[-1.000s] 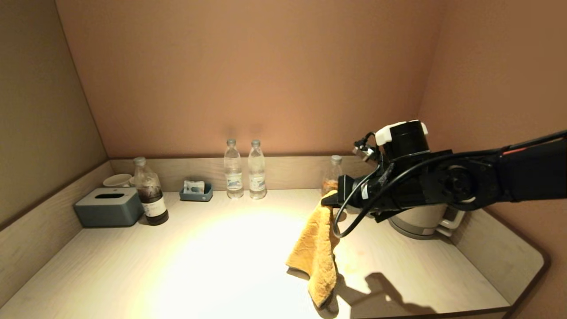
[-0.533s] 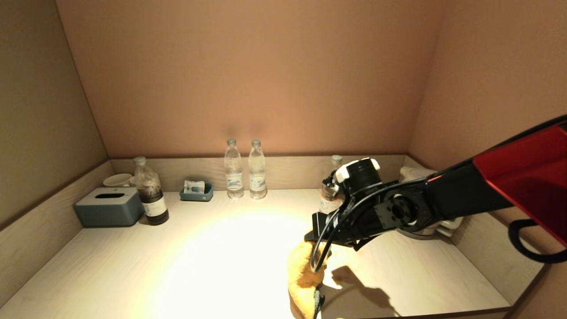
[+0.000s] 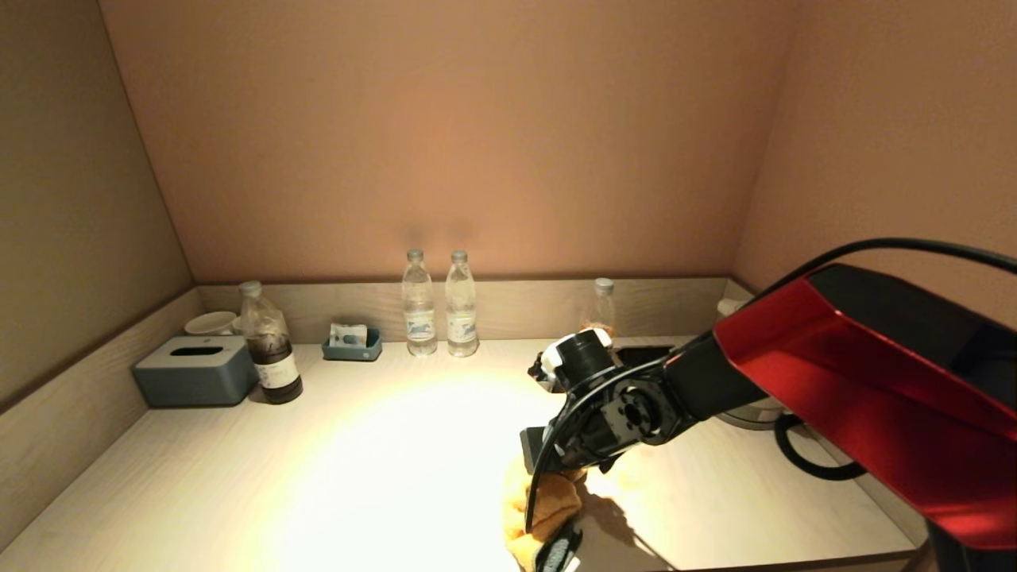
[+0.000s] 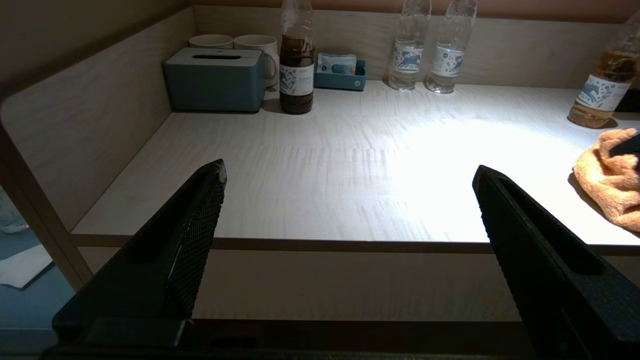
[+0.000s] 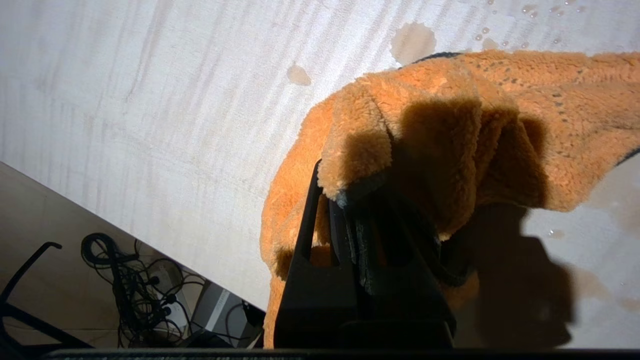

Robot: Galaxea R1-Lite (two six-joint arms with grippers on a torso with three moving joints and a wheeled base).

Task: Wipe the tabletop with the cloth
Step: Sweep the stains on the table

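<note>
The orange fuzzy cloth point(image 3: 540, 508) lies bunched on the pale wood-grain tabletop point(image 3: 357, 453) near its front edge. My right gripper point(image 3: 552, 469) points down at it and is shut on a fold of the cloth point(image 5: 450, 125), pressing it on the surface; the cloth partly hides the fingertips point(image 5: 320, 200). Wet spots point(image 5: 412, 40) show on the tabletop point(image 5: 125, 100) beside the cloth. My left gripper point(image 4: 347, 172) hangs open and empty in front of the table's front edge, out of the head view. The cloth shows in the left wrist view point(image 4: 607, 175) too.
At the back stand a blue-grey tissue box point(image 3: 195, 369), a dark-liquid bottle point(image 3: 270, 345), a small blue tray point(image 3: 352, 343), two water bottles point(image 3: 437, 306), a tea bottle point(image 3: 600, 306) and a kettle point(image 3: 747, 409), part hidden by my right arm. A low rim runs along three sides.
My right arm came down and moved left toward the front edge. The cloth, which hung from the gripper a second ago, now lies bunched on the tabletop under it.
</note>
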